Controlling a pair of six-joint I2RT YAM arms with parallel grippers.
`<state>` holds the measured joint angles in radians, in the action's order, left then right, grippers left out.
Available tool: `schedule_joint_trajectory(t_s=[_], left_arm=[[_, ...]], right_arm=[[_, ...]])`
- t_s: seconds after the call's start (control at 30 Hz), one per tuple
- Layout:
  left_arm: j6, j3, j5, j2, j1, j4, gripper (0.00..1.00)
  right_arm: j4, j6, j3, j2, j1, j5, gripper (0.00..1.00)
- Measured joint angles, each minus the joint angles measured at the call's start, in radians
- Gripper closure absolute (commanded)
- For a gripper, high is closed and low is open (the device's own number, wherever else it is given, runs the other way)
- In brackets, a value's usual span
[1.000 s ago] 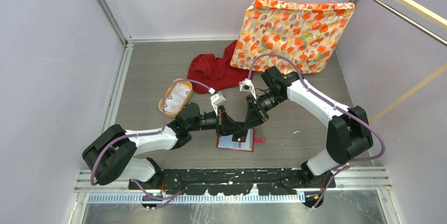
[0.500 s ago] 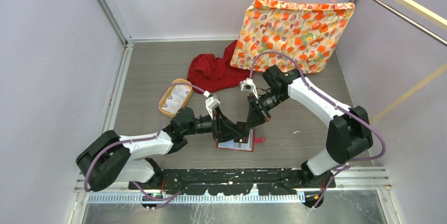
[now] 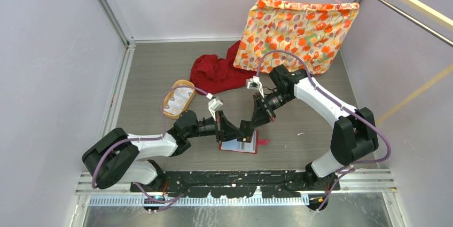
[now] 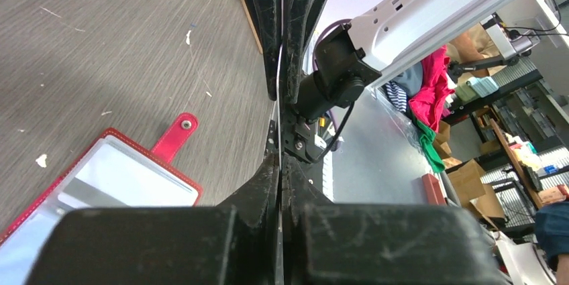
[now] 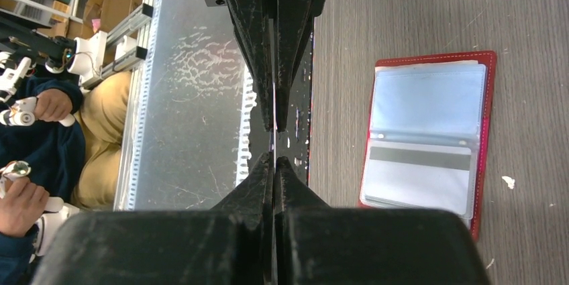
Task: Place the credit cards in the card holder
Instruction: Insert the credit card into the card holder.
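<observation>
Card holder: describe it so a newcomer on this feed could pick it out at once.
On the grey table, look near the front edge, at centre. The card holder lies open and flat there, a small red-edged square with pale clear pockets and a snap tab on one side. The red cloth is bigger, crumpled and far back.

The credit card shows only its thin white edge in the wrist views, pinched between the left fingers and the right fingers, so its face cannot be read there. From above, both fingers cover the side of the card holder toward the far edge of the counter. The left wrist view cuts the holder off at the bottom. What lies in the tray is too small to tell.
</observation>
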<state>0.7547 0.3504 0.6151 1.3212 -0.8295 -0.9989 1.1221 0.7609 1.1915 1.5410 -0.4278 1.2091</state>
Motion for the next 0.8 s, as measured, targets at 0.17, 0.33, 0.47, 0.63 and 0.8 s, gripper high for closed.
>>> schedule_joint_trajectory(t_s=[0.17,0.33,0.47,0.63,0.8], left_arm=[[0.001,0.001,0.008,0.001,0.013,0.007,1.0],[0.03,0.0,0.057,0.001,0.104,0.088,1.0],[0.053,-0.021,0.088,0.001,0.171,0.153,1.0],[0.045,-0.024,0.145,0.034,0.177,0.244,1.0],[0.026,0.002,0.173,0.126,0.188,0.295,1.0]], right_arm=[[0.001,-0.002,0.0,0.0,0.0,-0.012,0.47],[0.021,0.029,0.012,-0.005,0.019,-0.082,0.36],[-0.032,0.003,-0.006,-0.047,0.063,-0.194,0.4],[-0.082,-0.016,-0.044,-0.08,0.069,-0.293,0.65],[-0.08,0.003,-0.043,0.002,0.027,-0.357,0.82]])
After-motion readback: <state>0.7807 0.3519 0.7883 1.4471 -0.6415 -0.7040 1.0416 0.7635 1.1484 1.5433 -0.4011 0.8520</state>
